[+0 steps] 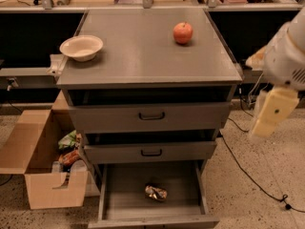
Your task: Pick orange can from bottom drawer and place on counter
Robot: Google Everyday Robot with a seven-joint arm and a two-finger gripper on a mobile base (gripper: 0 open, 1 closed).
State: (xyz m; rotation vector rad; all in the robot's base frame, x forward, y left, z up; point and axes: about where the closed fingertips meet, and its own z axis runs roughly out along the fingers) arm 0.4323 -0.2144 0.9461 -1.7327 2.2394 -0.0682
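The orange can (156,192) lies on its side on the floor of the open bottom drawer (119,194), near the middle. The counter (143,51) is the flat grey top of the cabinet. My gripper (272,114) hangs as a cream-coloured piece from the white arm (290,51) at the right edge of the view. It is to the right of the cabinet, level with the upper drawers, well above the can and to its right. It holds nothing that I can see.
A red-orange apple (183,33) and a cream bowl (81,47) stand on the counter. Two grey drawers with black handles (151,116) are partly open above the bottom drawer. An open cardboard box (43,166) with packets stands on the floor at the left. A black cable (252,175) runs across the floor at the right.
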